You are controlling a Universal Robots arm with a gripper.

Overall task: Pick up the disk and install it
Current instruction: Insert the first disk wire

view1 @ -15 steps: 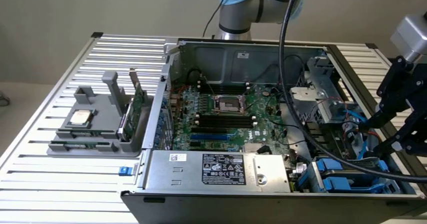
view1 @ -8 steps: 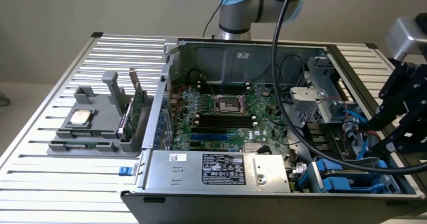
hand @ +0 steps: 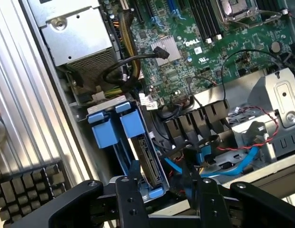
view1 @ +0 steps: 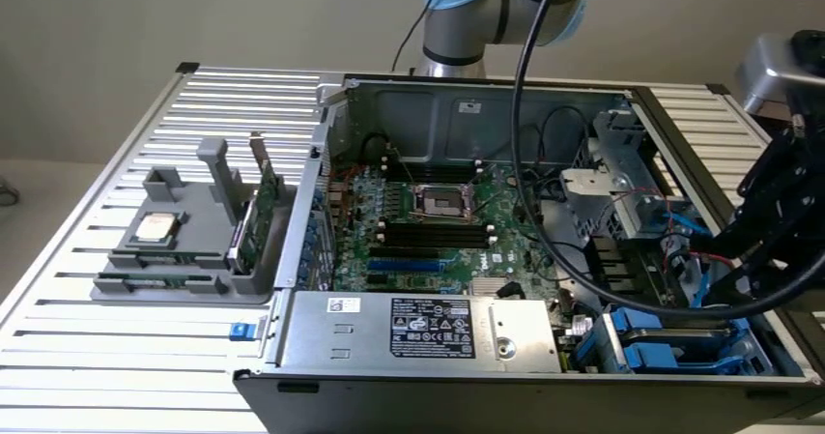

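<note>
Arm (view1: 497,9) bends overhead; claw (hand: 167,187) points downward, fingers spread apart.

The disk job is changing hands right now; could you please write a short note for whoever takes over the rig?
Gripper: jaws open, one on either side of the disk's near end, and apparently not clamped on it.
Disk: on edge in its blue bracket, slotted into the computer case beside a second blue carrier.
Done: the disk appears to have been picked up and put in its bay.
Left: confirm it is fully seated, which I cannot tell from here.
</note>
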